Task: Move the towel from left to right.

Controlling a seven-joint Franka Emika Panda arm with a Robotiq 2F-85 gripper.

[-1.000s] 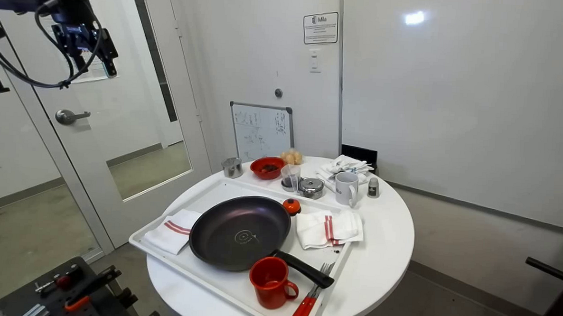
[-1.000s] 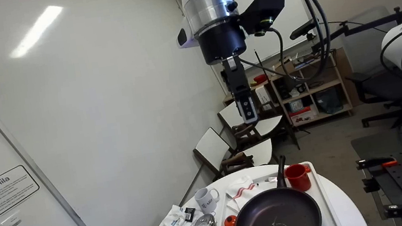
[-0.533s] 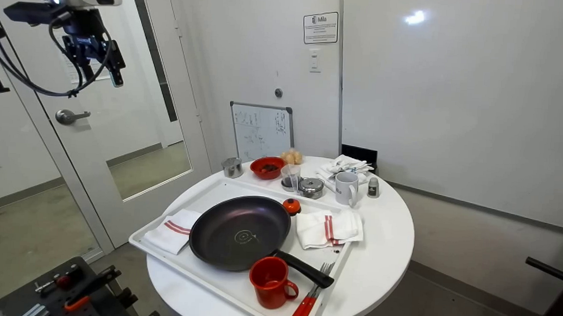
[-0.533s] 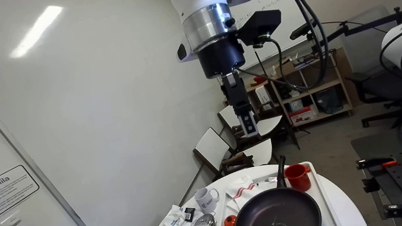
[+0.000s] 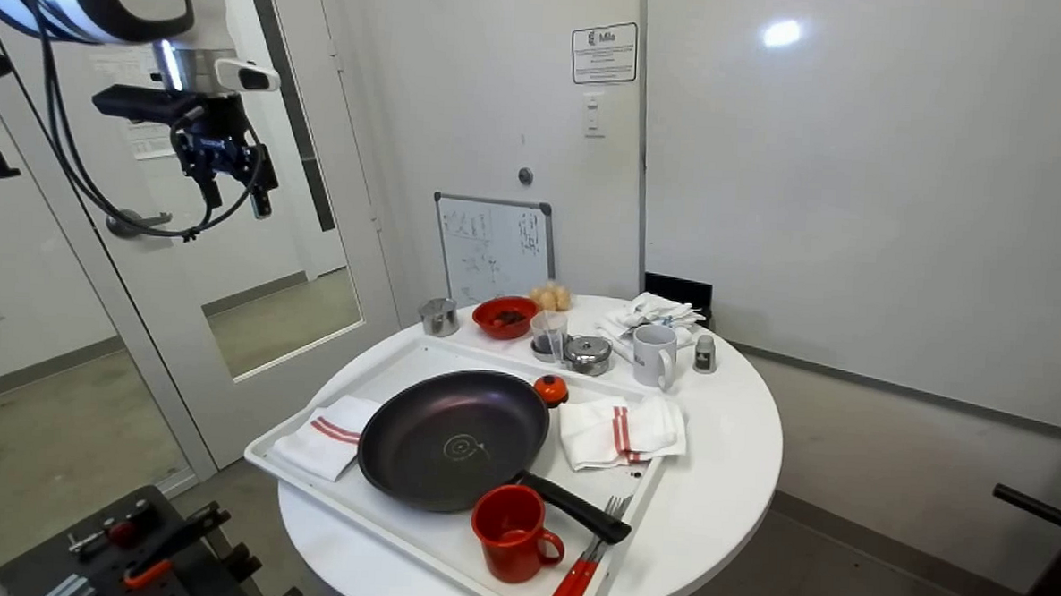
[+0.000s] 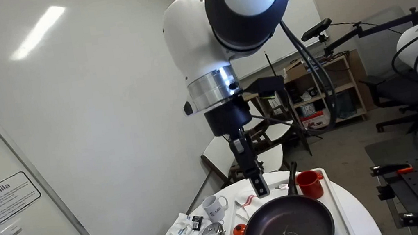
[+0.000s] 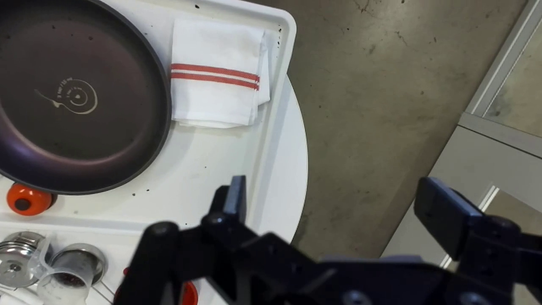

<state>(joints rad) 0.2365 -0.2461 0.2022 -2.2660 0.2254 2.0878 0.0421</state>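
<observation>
Towel (image 7: 218, 73) lies folded on the tray (image 7: 203, 169) beside the pan (image 7: 80, 110); the pincer (image 7: 333, 195), spread wide and gripping nothing, should likely centre over it, descend clear of the pan, then pinch.

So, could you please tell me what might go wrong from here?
The open gripper might knock the frying pan, since the folded towel lies right beside it. That towel could also unfold when lifted. Another striped towel lies on the pan's other side, so the wrong one might get taken.
</observation>
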